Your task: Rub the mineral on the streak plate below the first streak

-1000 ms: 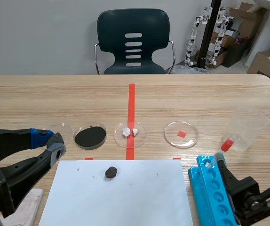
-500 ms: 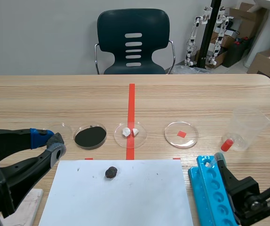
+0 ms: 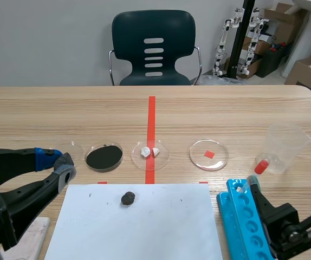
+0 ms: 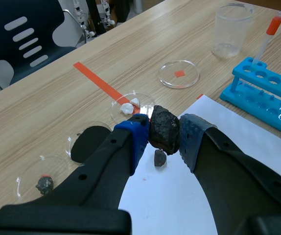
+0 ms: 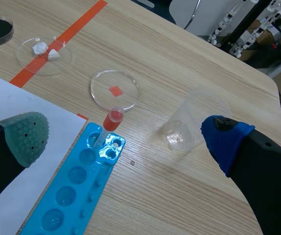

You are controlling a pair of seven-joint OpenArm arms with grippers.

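Left pincer point(image 4: 165, 136) clamped on dark mineral point(image 4: 163, 130) by white streak plate point(image 3: 144, 227), surface's near edge; right pincer point(image 5: 125, 134) gapes wide.

Dark lump point(image 3: 127, 198) sits on white paper, left hand point(image 3: 60, 164) hovers off its corner, blue rack point(image 3: 241, 219) flanks it

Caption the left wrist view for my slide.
Left claw grips a dark mineral chunk; a smaller rock lies ahead on the white paper.
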